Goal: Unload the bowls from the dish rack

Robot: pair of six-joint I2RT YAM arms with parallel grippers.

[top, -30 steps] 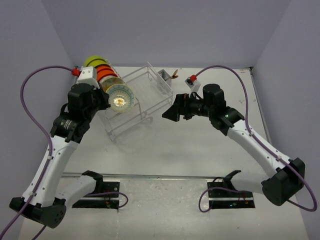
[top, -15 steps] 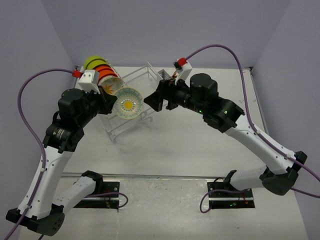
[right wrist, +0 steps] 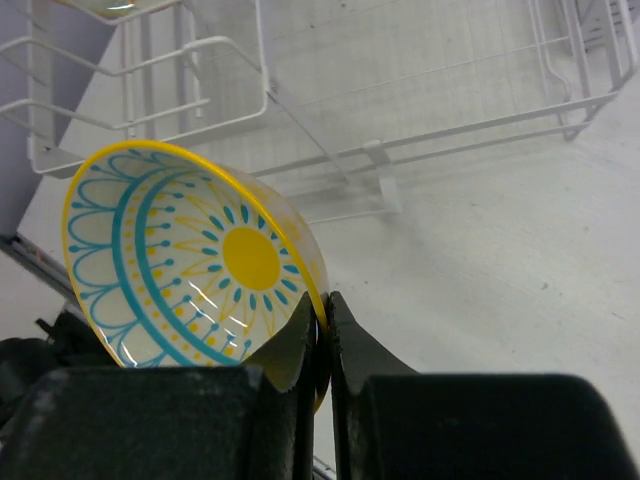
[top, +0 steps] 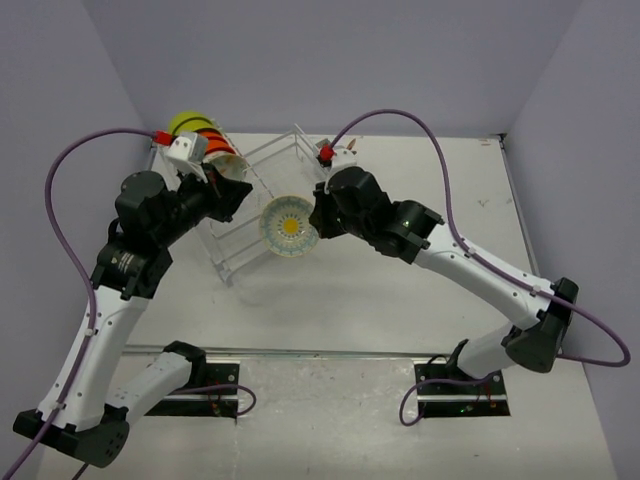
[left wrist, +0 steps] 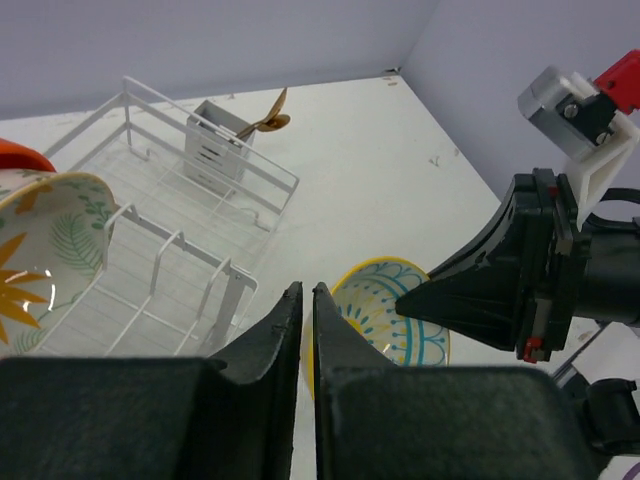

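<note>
The left arm stood up from its base, bent at the elbow and reached forward and inward, its wrist roughly level. The left gripper had its fingers pressed almost together, with a sliver of the yellow-rimmed bowl showing in the slit between them. The right arm stretched in a long, low line across toward it, wrist turned inward. The right gripper faced the left one, just beyond its tips, fingers pinched on the bowl's opposite rim.
</note>
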